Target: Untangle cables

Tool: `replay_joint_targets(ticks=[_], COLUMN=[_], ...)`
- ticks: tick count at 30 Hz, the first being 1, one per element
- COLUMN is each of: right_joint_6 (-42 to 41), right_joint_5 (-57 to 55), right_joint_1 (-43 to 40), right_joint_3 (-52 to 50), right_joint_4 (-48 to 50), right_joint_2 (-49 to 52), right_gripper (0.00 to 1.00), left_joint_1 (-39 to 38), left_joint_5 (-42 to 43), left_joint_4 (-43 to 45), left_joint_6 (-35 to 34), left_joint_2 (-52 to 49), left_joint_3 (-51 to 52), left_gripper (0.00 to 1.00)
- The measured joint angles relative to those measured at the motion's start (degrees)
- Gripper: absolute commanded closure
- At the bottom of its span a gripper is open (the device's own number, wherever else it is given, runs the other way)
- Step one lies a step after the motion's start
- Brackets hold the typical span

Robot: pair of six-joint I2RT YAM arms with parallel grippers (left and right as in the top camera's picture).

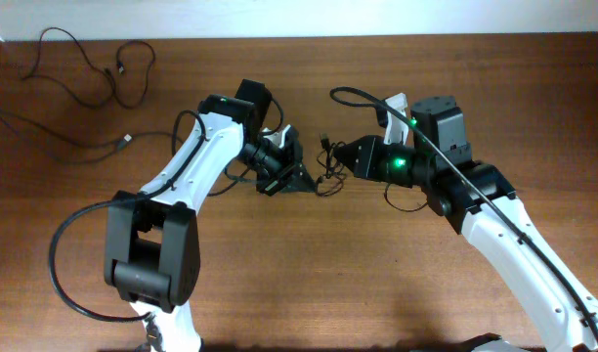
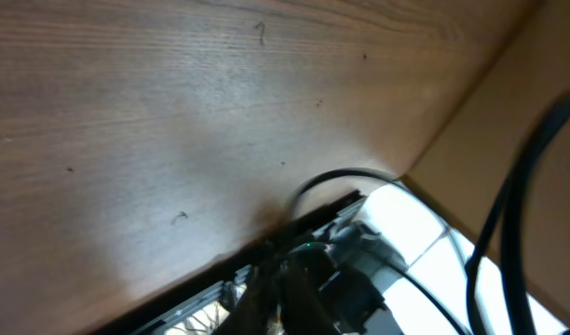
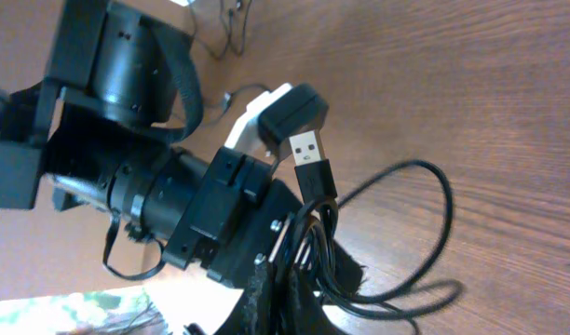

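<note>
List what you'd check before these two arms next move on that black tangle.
1. The right gripper is shut on the cable knot: ok.
2. The left gripper is still closing; on a strand or not: cannot tell.
3. The USB plug sticks out of the knot: ok.
4. Knot pulled apart: not ok, loops bunched.
5. The loose cords at far left lie apart from both arms: not ok, one runs under the left arm.

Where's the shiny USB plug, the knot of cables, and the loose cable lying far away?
USB plug (image 3: 307, 147): right wrist view, on its metal tip.
Cable knot (image 3: 313, 237): right wrist view, on the bunched cords.
Loose cable (image 1: 124, 144): overhead view, on its plug end.
</note>
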State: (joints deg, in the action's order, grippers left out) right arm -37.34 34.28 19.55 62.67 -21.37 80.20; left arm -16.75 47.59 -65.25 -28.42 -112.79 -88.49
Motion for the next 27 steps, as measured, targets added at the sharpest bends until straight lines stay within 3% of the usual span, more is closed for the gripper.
replay_joint_targets(ticks=[5,6,7,8,9,10,11,12,14,17,24,25,26,27], right_joint_6=[0.04,0.07,0.07,0.09,0.09,0.07,0.04,0.04,-0.79,-4.61,-9.29,-9.44,-9.49,-9.60], right_joint_5=[-2.45,-2.60,-2.82,-2.93,-3.13,-3.89,-5.27,-6.51,-9.64,-10.23,-7.28,-7.21,-7.21,-7.15], right_joint_1=[0.00,0.00,0.00,0.00,0.00,0.00,0.00,0.00,0.00,0.00,0.00,0.00,0.00,0.00], right_joint_3=[0.00,0.00,0.00,0.00,0.00,0.00,0.00,0.00,0.00,0.00,0.00,0.00,0.00,0.00], right_joint_4=[-0.90,-0.92,-0.92,-0.92,-0.98,-1.57,-2.91,-3.82,-5.29,-5.38,-3.50,-3.50,-3.50,-3.50], right_joint_2=[0.00,0.00,0.00,0.00,0.00,0.00,0.00,0.00,0.57,2.56,3.87,3.87,3.87,3.87], right_gripper=[0.96,0.96,0.96,0.96,0.96,0.96,0.96,0.96,0.96,0.96,0.96,0.96,0.96,0.96], left_joint_1=[0.00,0.00,0.00,0.00,0.00,0.00,0.00,0.00,0.00,-0.02,-3.58,-4.52,-5.14,-5.64], left_joint_5=[-6.34,-7.39,-8.72,-9.86,-10.38,-10.12,-8.83,-7.58,-6.51,-6.47,-6.67,-6.73,-6.86,-7.17], left_joint_4=[-0.11,-0.11,-0.11,-0.13,-0.20,-0.11,0.57,1.36,1.68,2.29,6.25,7.04,7.30,7.89], left_joint_6=[0.07,0.07,0.07,0.07,0.24,1.09,3.96,7.52,16.28,22.49,27.67,28.61,29.00,29.53], left_joint_2=[0.00,0.00,0.00,0.00,0.00,0.00,0.00,0.00,0.00,0.00,0.00,0.00,0.00,0.00], left_joint_3=[0.00,0.00,0.00,0.00,0.02,0.02,0.07,0.07,0.07,0.07,0.11,0.11,0.11,0.11], left_gripper=[1.00,0.91,0.65,0.53,0.50,0.35,0.28,0.26,0.24,0.20,0.19,0.32,0.51,0.56])
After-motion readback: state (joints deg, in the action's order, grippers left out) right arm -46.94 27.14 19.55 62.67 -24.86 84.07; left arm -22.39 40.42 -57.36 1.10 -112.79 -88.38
